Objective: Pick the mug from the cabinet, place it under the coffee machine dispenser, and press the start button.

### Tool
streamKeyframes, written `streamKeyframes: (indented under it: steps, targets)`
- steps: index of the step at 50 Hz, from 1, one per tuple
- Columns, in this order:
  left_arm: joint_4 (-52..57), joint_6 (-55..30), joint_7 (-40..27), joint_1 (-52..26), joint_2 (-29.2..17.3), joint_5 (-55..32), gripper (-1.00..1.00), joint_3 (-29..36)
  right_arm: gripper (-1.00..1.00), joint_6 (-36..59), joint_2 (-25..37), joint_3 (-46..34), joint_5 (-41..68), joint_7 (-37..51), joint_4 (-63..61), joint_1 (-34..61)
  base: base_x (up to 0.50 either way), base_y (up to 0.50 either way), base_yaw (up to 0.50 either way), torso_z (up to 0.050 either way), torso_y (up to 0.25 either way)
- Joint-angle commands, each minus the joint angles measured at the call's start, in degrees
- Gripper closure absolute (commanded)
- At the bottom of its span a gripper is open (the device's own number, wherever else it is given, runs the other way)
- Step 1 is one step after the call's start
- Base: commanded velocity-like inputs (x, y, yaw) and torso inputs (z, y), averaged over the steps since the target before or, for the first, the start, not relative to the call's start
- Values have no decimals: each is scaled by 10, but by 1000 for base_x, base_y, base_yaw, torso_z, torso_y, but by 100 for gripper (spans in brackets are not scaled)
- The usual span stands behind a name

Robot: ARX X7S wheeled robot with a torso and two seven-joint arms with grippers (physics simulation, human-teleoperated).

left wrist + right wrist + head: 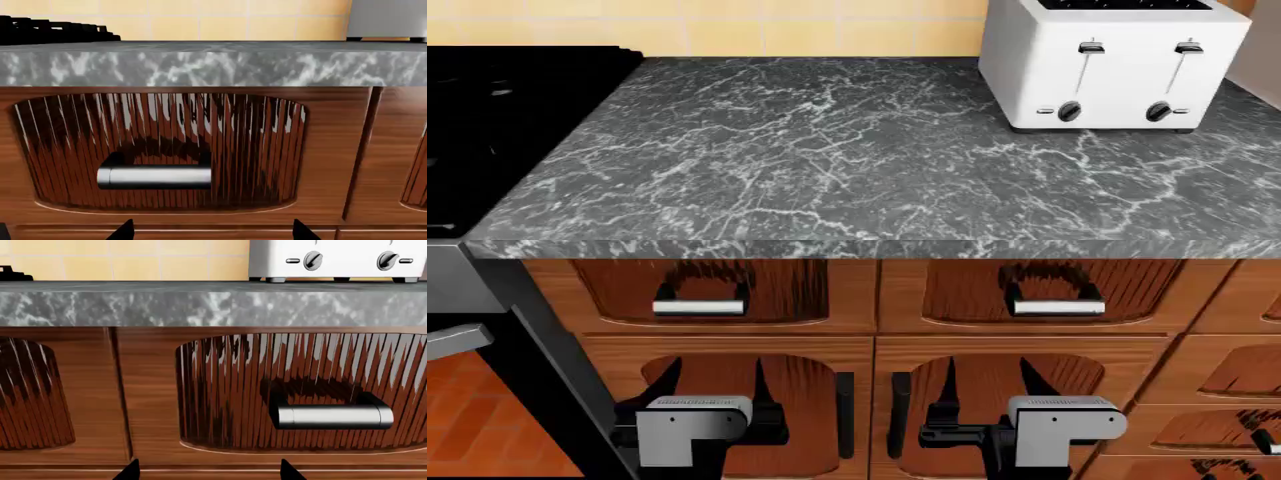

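Left gripper [701, 385] and right gripper [985, 385]: open, empty, before closed cabinet doors [761, 400]. White toaster [1110, 62] on marble tabletop [827, 150].

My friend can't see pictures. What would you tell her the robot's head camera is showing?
A dark grey marble countertop fills the view, with a white toaster at its back right. Below are wooden drawers with silver handles, and the robot's two grippers hang low before the cabinet doors.
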Motion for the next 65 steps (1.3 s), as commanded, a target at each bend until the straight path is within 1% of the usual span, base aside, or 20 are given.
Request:
streamKeyframes:
  steps: [1, 3, 7, 11, 17, 39, 42, 43, 44, 51, 65]
  targets:
    - [15, 0, -11, 5, -11, 0, -100, 14, -100, 6, 8, -13, 5, 15, -5, -3, 0, 0, 0, 0, 0]
    - [43, 7, 4, 19, -23, -7, -100, 27, -100, 17, 12, -20, 6, 26, -19, -9, 0, 0, 0, 25, 0]
    - [67, 14, 6, 31, -31, -14, -100, 37, -100, 28, 20, -25, 11, 40, -40, -13, 0, 0, 0, 50, 0]
    - [63, 50, -13, 33, -33, -1, -100, 40, -100, 19, 27, -29, 30, 36, -46, -17, 0, 0, 0, 50, 0]
    - [65, 62, -27, 31, -37, 0, -100, 44, -100, 19, 34, -38, 35, 41, -45, -15, 0, 0, 0, 50, 0]
    - [78, 86, -43, 42, -56, -14, -100, 63, -100, 8, 50, -57, 69, 43, -39, -18, 0, 0, 0, 50, 0]
    - [79, 89, -42, 42, -56, -38, -100, 57, -100, 11, 52, -60, 67, 48, -39, -17, 0, 0, 0, 50, 0]
    - [77, 103, -38, 43, -53, -61, -100, 50, -100, 21, 54, -65, 51, 59, -41, -15, 4, 500, 0, 50, 0]
    - [78, 86, -43, 42, -54, -57, -100, 51, -100, 26, 55, -68, 45, 63, -41, -14, 0, 500, 0, 0, 0]
    - [80, 39, -63, 34, -54, -57, -100, 52, -100, 35, 62, -81, 24, 80, -46, -13, 1, 500, 0, 0, 0]
    - [63, 58, -98, 27, -55, -29, -100, 63, -100, 41, 73, -96, 10, 96, -51, -11, 2, 500, 0, 0, 0]
